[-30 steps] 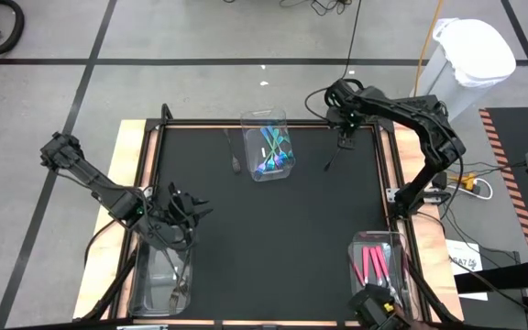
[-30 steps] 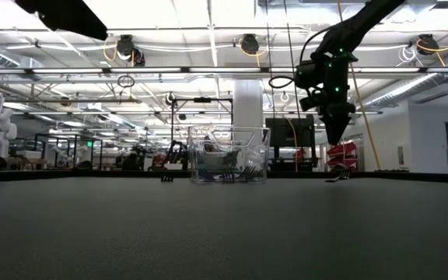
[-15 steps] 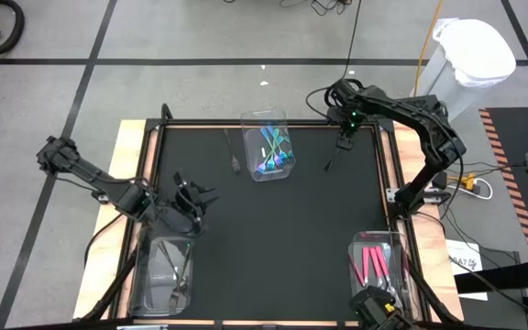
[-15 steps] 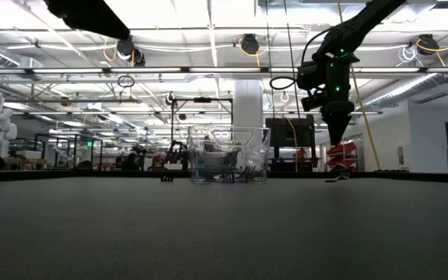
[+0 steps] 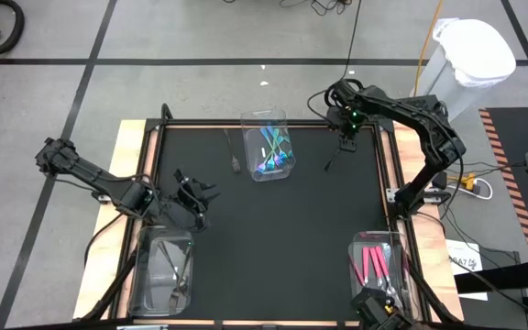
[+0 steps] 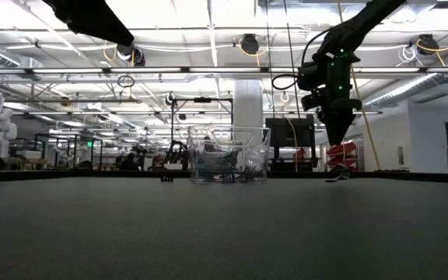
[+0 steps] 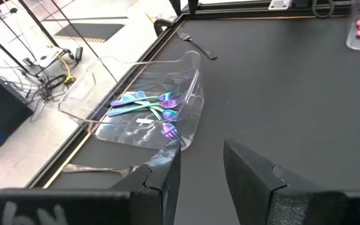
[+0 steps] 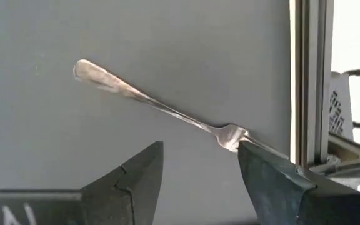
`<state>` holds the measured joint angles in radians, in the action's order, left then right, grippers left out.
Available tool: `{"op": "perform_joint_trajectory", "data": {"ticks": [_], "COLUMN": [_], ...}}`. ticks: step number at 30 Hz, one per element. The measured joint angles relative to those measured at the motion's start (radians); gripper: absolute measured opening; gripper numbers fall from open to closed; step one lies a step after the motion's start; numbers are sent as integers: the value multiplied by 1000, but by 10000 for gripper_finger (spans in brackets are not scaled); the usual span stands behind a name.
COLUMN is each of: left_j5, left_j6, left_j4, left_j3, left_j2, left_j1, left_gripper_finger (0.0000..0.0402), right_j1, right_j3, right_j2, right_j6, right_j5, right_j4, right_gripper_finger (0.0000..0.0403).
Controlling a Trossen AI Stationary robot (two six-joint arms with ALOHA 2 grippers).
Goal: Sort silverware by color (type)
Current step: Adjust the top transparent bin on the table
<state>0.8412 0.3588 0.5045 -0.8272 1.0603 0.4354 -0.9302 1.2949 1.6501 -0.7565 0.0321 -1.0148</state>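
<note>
Upper right of the overhead frame, the right gripper (image 5: 346,139) hovered, jaws wide and empty, above a dark fork (image 8: 161,107) on the mat; descending to grasp seemed next. The left gripper (image 5: 191,197) waited lower left, jaws partly open, empty.

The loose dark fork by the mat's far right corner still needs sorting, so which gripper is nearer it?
Right. The right gripper hovers open directly above the dark fork; the left gripper sits across the mat beside the near-left bin.
</note>
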Motion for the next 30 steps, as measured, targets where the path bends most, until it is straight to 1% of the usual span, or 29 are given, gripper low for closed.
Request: {"op": "perform_joint_trajectory", "data": {"ticks": [4,7,11,15,21,24,30], "left_j5": [0,0,0,-7,-7,-1,20], "left_j6": [0,0,0,0,0,0,0], "left_j4": [2,2,6,11,10,9,4], "left_j3": [0,0,0,0,0,0,0], "left_j2": [0,0,0,0,0,0,0], "left_j1": [-3,-3,-3,-3,-2,-2,-2], "left_gripper_finger": [124,124,124,124,124,124,124], "right_j1": [-1,-11,-31,-33,-35,-35,-35], "right_j3": [0,0,0,0,0,-1,-1], "right_j2": [0,1,26,50,68,70,70], "right_j6": [-52,-56,-19,29,164,197,250], "right_j5": [-1,-2,-10,-60,-56,-56,-54], "right_j4": [5,22,36,58,6,-23,-22], "right_gripper_finger": [201,201,201,201,201,201,202]}}
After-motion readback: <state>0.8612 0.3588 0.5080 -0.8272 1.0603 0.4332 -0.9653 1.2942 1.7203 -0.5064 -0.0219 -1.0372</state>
